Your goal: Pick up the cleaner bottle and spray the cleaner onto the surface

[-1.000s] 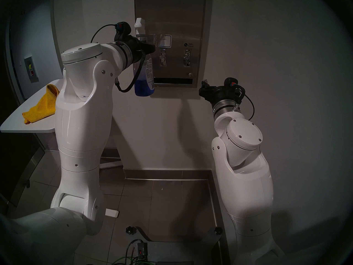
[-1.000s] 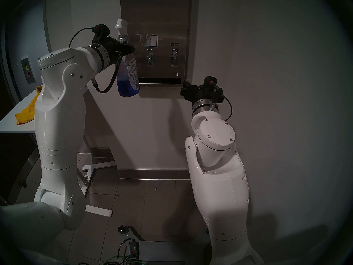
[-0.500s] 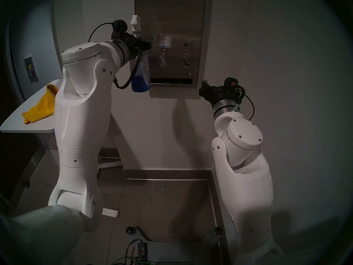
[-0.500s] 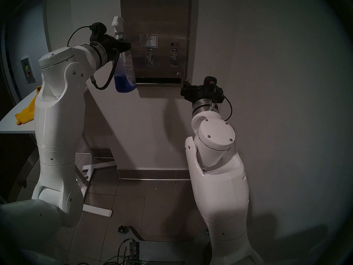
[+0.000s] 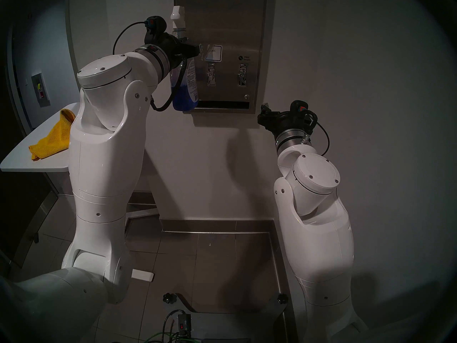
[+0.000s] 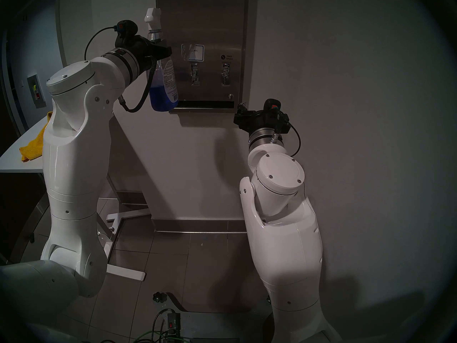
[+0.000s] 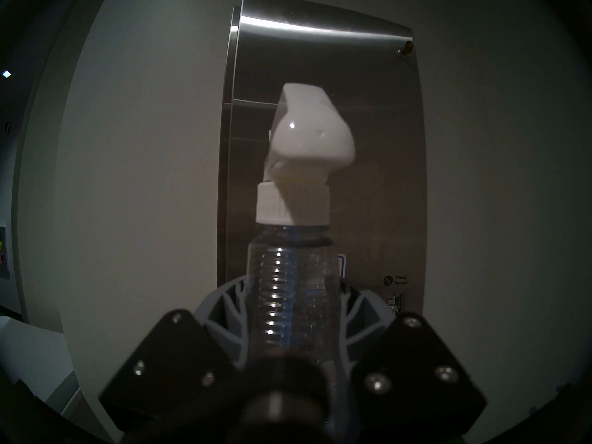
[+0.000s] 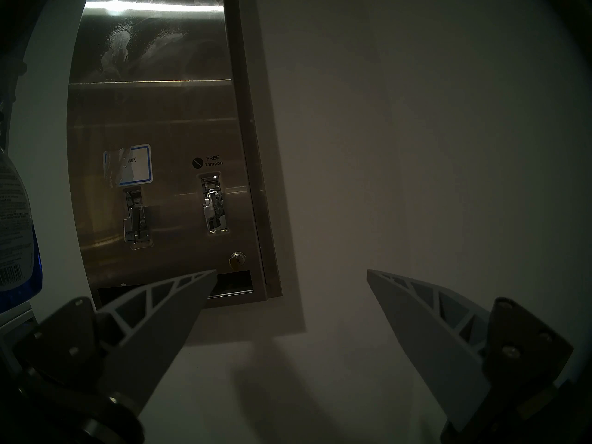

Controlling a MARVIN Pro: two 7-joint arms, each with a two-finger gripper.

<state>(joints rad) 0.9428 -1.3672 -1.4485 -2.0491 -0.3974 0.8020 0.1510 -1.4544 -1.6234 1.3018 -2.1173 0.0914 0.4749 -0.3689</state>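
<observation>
Against the off-white wall at the frame's upper centre hung the stainless-steel dispenser panel, foam-streaked near its top, where the left gripper clamped the upright cleaner bottle by its neck before the panel's left edge, while the right gripper gaped empty lower right.

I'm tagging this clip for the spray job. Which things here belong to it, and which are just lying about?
Belongs to the job:
- spray bottle, held in the left claw
- steel dispenser panel, with white spray marks

Just lying about:
- yellow cloth
- white table
- right claw, open and empty
</observation>
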